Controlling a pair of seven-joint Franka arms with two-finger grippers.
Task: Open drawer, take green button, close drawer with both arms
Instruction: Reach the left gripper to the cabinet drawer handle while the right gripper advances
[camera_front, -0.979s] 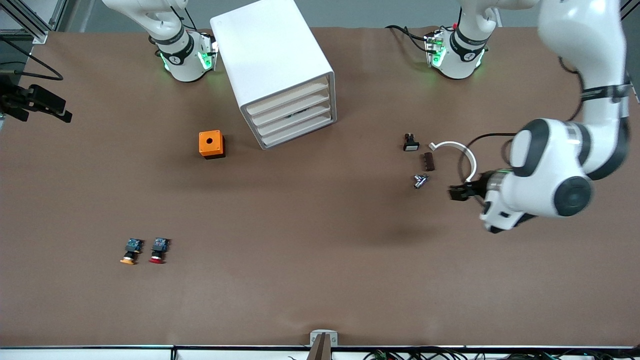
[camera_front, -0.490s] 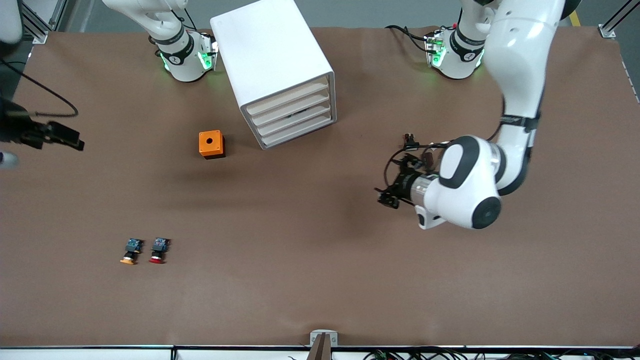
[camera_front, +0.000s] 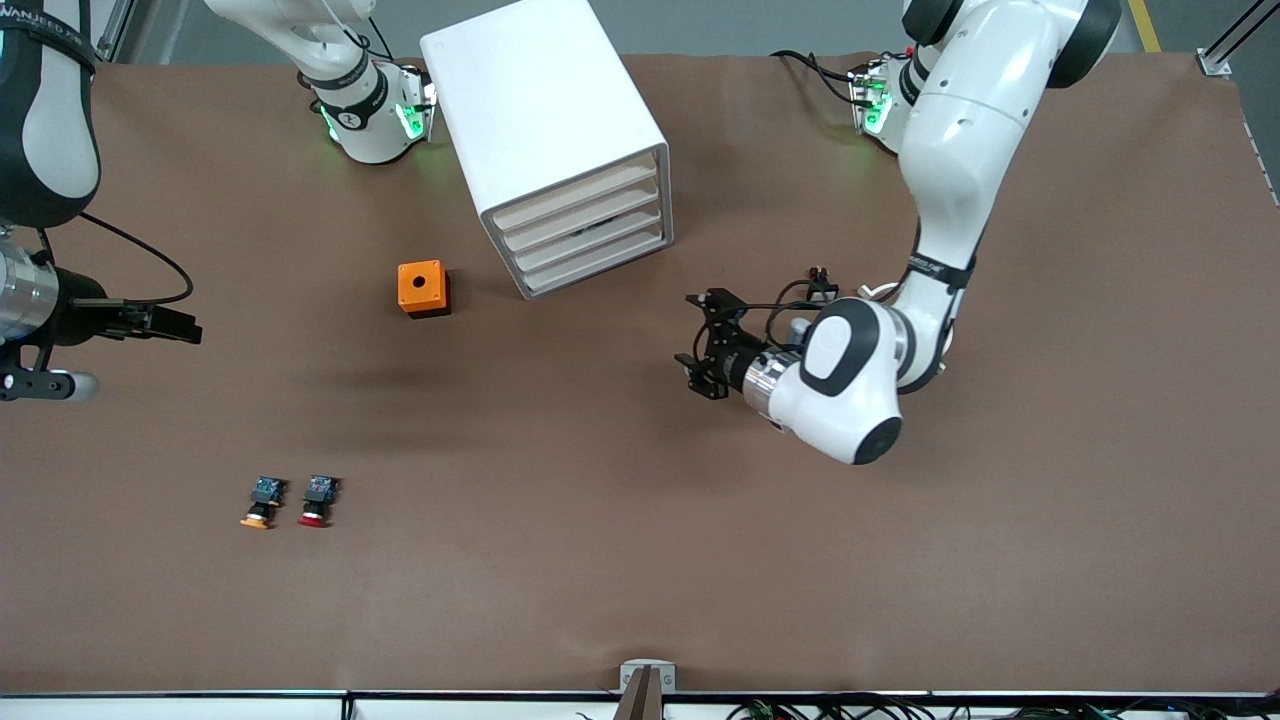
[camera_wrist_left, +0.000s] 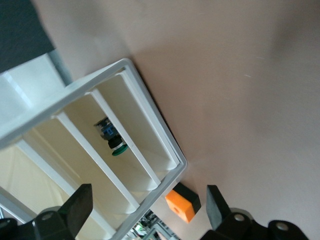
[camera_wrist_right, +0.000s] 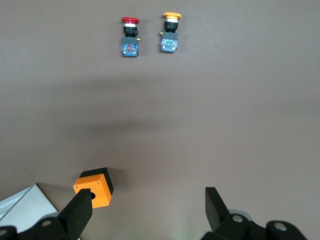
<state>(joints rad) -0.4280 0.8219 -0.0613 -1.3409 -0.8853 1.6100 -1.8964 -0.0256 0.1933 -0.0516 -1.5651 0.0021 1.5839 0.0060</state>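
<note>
The white cabinet stands at the table's back middle, and its four cream-white drawers are all shut. In the left wrist view the green-capped button shows inside one of the middle drawers. My left gripper is open and empty. It hovers over the bare table in front of the drawers, pointing at them, a short way off. My right gripper is open and empty over the table at the right arm's end, level with the orange box.
An orange-capped button and a red-capped button lie side by side nearer the front camera; both show in the right wrist view, red and orange-capped. Small dark parts lie by the left arm's wrist.
The left arm has swung from its end of the table toward the drawer fronts. The right gripper has come in from the table's edge toward the orange box.
</note>
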